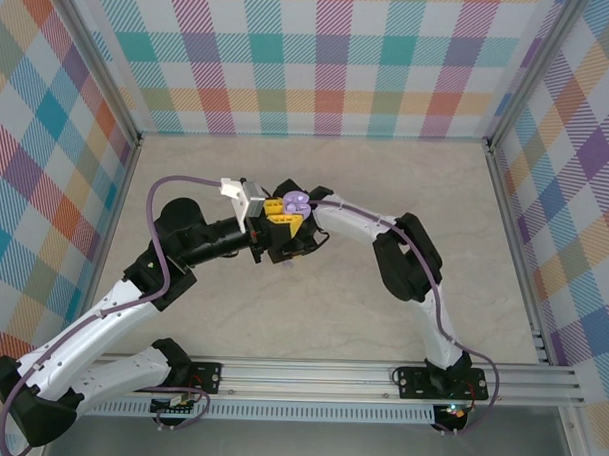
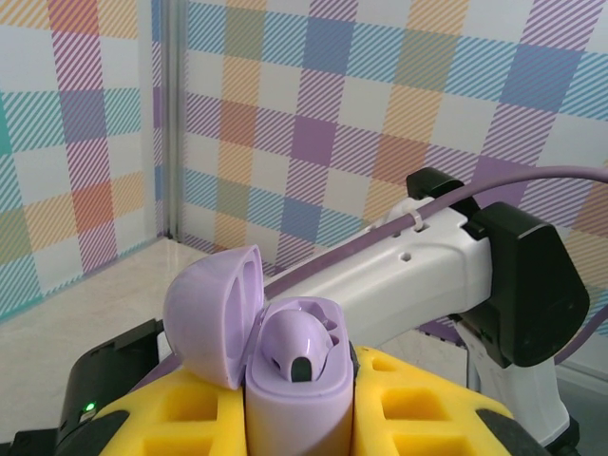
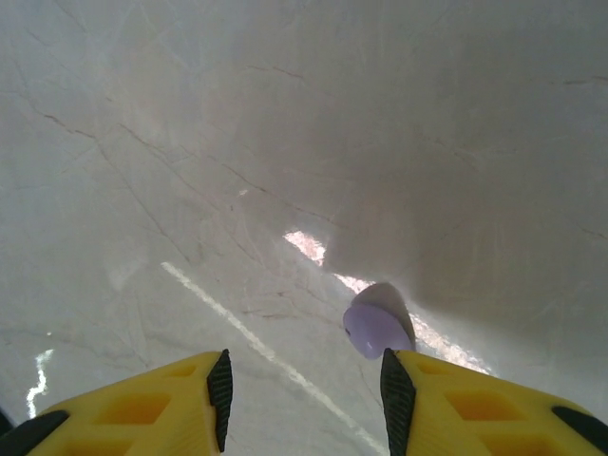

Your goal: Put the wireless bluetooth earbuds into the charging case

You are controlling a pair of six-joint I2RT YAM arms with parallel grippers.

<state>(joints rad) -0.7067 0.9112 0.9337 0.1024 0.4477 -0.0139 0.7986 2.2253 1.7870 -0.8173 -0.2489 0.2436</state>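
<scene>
One case (image 1: 295,201), lid open, hangs over mid-table in the top view, clamped in the left gripper (image 1: 285,213). At the left wrist we see it upright between the yellow fingers (image 2: 418,410), its lid tipped left and one earbud (image 2: 302,348) seated inside. At the right wrist, the right gripper (image 3: 304,380) stands parted and empty over the table (image 3: 190,142). A blurred lilac lump (image 3: 375,329) lies just beside its right finger; we judge it the other earbud, its axis unclear.

No legible text or markings

Right arm (image 2: 399,275) close behind the open charging case (image 2: 296,418); free tabletop (image 1: 317,168) beyond
</scene>
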